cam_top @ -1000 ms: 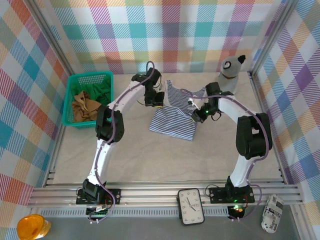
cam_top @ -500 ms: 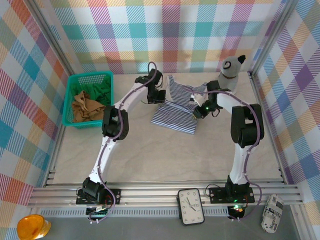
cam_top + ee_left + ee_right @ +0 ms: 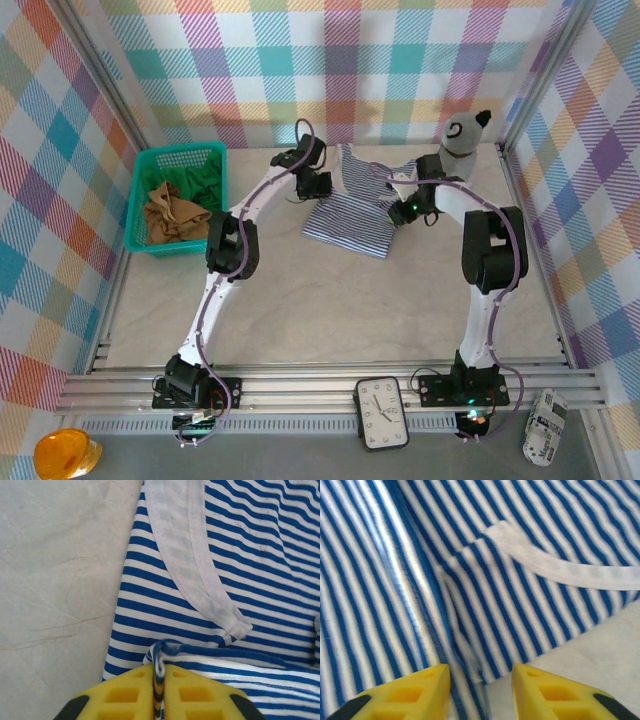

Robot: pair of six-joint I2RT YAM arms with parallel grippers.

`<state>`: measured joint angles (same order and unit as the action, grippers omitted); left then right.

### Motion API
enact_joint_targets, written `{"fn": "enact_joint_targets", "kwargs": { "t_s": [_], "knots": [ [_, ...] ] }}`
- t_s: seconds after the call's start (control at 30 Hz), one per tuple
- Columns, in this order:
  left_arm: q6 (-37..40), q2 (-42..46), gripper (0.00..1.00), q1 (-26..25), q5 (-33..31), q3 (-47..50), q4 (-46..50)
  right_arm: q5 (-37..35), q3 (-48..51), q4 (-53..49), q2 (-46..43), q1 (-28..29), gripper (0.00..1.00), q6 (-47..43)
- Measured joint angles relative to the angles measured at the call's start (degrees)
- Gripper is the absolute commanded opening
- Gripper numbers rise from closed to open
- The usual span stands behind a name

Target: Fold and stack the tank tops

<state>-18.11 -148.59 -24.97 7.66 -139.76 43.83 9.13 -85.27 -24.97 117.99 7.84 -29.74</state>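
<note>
left gripper (image 3: 159,674): nearly closed, pinching a fold of the striped top (image 3: 165,625) | right gripper (image 3: 481,675): fingers apart, cloth edge lying between them, apparently gripping nothing

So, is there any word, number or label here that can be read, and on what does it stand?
Nothing can be read for sure.
Clock: marks on its dial, too small to read.
White box at the front edge: dark print, too blurred.
Striped top: no label or print shows.
</note>
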Motion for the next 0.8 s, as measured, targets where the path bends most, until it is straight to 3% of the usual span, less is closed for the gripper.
{"fn": "enact_joint_targets", "kwargs": {
  "t_s": [0.13, 0.27, 0.4, 0.57, 0.67, 0.8],
  "knots": [
    [-0.3, -0.1, 0.41, 0.0, -1.9, -0.9, -0.1, -3.9, -0.1, 2.8, 0.1, 0.0, 0.45, 1.0],
    [-0.1, -0.1, 0.48, 0.0, -2.9, -2.1, 0.4, -3.2, 0.4, 3.6, -1.0, 0.0, 0.53, 2.5],
    [-0.1, 1.9, 0.50, 0.0, -2.5, 0.8, 3.7, 3.3, 6.3, 5.3, -8.4, 0.3, 0.59, 4.3],
    [-0.7, 11.8, 0.50, -0.3, -2.1, 16.0, 6.8, 9.9, 17.3, 8.9, -20.7, 4.0, 0.64, 3.3],
    [-1.3, 18.0, 0.50, -0.7, -1.5, 25.5, 6.8, 12.2, 22.3, 10.1, -23.4, 7.5, 0.66, 0.8],
    [-2.2, 20.6, 0.50, -0.9, 0.3, 31.2, 5.3, 12.3, 27.5, 10.1, -23.5, 10.6, 0.67, -3.8]
  ]
}}
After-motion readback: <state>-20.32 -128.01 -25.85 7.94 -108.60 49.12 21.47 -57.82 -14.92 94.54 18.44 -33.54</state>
